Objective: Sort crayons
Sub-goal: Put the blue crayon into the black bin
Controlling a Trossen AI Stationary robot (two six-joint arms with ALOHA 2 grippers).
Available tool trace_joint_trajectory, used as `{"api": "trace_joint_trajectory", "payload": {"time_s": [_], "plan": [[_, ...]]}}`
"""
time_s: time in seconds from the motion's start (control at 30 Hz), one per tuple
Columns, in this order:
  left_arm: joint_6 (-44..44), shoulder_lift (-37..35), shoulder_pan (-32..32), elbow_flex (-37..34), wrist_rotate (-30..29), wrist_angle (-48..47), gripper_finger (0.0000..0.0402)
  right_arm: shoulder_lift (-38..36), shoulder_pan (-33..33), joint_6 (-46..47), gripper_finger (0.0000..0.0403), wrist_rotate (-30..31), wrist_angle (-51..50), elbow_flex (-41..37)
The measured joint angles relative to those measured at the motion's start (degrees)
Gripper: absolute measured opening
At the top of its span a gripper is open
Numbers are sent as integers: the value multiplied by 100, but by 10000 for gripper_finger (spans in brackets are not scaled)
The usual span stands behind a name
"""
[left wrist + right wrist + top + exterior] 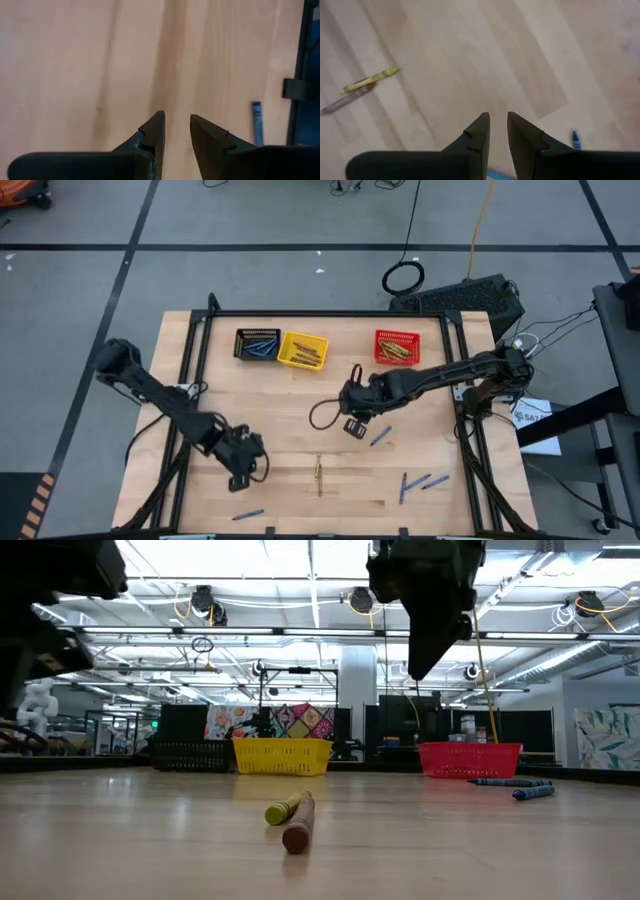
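Observation:
Loose crayons lie flat on the wooden table (300, 410). An olive-yellow crayon (283, 809) and a brown crayon (299, 823) lie together near the front middle (319, 472). One blue crayon (380, 437) is right of centre, three more blue crayons (418, 483) are at the front right, and another blue crayon (248, 514) is at the front left. My left gripper (243, 470) hovers open over bare wood at the front left, with a blue crayon (256, 122) off to one side. My right gripper (355, 425) hangs open above the table's middle (498, 122), holding nothing.
Three mesh baskets stand in a row at the far edge. The black basket (258, 343) holds blue crayons, the yellow basket (303, 350) brown ones, and the red basket (397, 347) olive-yellow ones. A black frame rail (190, 370) runs along the table's sides.

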Motion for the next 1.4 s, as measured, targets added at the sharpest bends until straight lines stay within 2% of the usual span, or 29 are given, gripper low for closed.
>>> {"api": "trace_joint_trajectory", "payload": {"time_s": [0.23,0.4,0.53,0.8,1.1,1.4], "plan": [[-719,842,-524,843,-102,12,96,0,396,57,55,-4,-9,0],[-732,1266,-683,1671,-533,20,96,0,695,380,55,1,-126,0],[-851,1535,-783,2138,-588,17,96,0,989,686,55,7,-151,0],[-2076,2217,-1230,2359,-488,-559,96,0,1531,979,55,24,-149,-2],[-2622,2753,-1572,2746,-240,-893,96,0,1851,1040,55,123,-57,0],[-2838,2874,-1639,2860,-226,-1214,96,0,1889,1031,55,326,-20,-2]]}}
